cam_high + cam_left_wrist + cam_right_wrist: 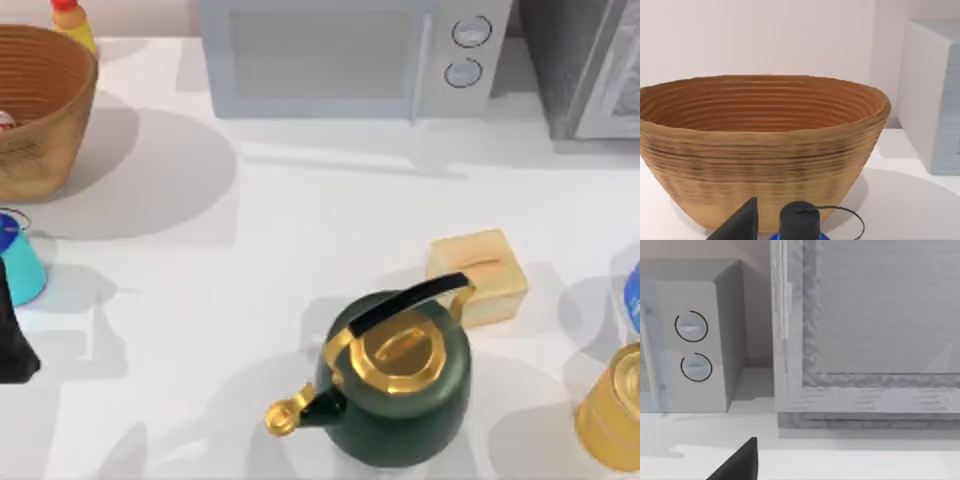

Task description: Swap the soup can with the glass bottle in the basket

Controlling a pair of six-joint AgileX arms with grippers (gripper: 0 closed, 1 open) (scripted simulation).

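Note:
The woven tan basket (45, 110) stands at the table's far left, and its wall looms close ahead in the left wrist view (760, 160). Inside it, at the top view's left edge, a sliver of white and red shows, which I take for the soup can (4, 121). The cyan glass bottle (24, 268) with its dark blue top stands just in front of the basket. My left gripper (8, 290) hangs right over the bottle, and one dark finger (740, 225) shows beside the bottle's blue top (800, 236). One finger (740, 465) of my right gripper faces the back appliances.
A yellow bottle with a red cap (72, 22) stands behind the basket. A microwave (340, 55) and a grey appliance (590, 65) line the back. A dark green kettle (400, 385), a tan box (478, 275) and a golden can (615, 410) occupy the front right.

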